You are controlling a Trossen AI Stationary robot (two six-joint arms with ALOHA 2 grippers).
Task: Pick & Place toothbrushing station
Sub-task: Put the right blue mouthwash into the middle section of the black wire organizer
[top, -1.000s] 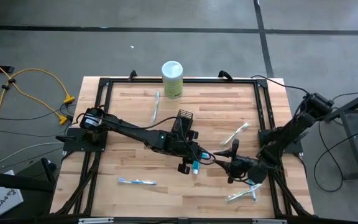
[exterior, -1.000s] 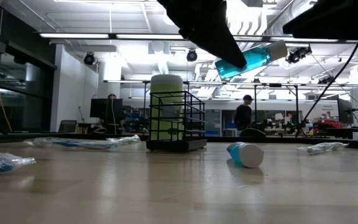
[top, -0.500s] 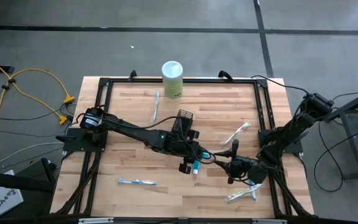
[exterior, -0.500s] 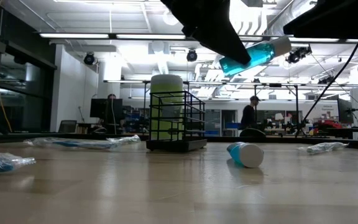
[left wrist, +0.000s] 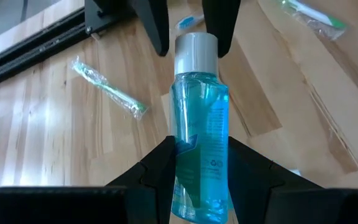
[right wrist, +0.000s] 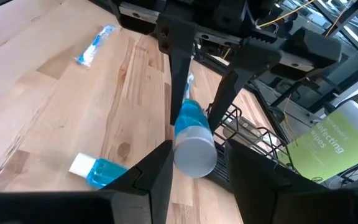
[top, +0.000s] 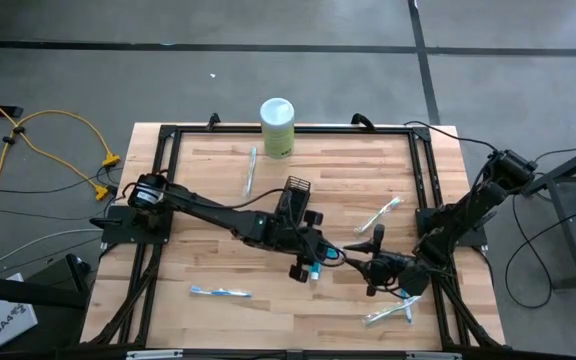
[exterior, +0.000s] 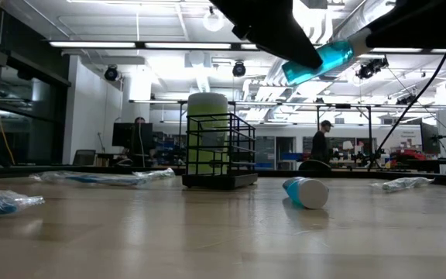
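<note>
My left gripper [top: 313, 266] is shut on a teal tube with a white cap [left wrist: 197, 124], held in the air over the table's middle. The tube shows tilted in the low view [exterior: 320, 62]. My right gripper [right wrist: 194, 155] faces it, open. Its fingers stand on either side of the white cap [right wrist: 194, 149]; whether they touch it, I cannot tell. The black wire-mesh holder [top: 296, 193] stands on its base, toward the far side from the grippers. A second teal tube [exterior: 304, 191] lies on the table. Wrapped toothbrushes [top: 220, 292] [top: 380, 214] [top: 251, 170] lie scattered. My left gripper pinches the tube's body [left wrist: 197, 165] near its bottom end between its two fingers [left wrist: 157, 171]. The tube runs along the fingers and sticks out past their tips, cap end foremost. It is lifted clear of the table, slanting with the cap end higher.
A pale green canister with a white lid [top: 277, 126] stands at the table's far edge, behind the holder. Another wrapped toothbrush [top: 388, 315] lies near the right front corner. A black frame [top: 168, 135] rims the wooden table.
My left gripper has tipped the tube so that its cap end has risen a little and gone in between my right gripper's fingers. My right gripper has kept still.
</note>
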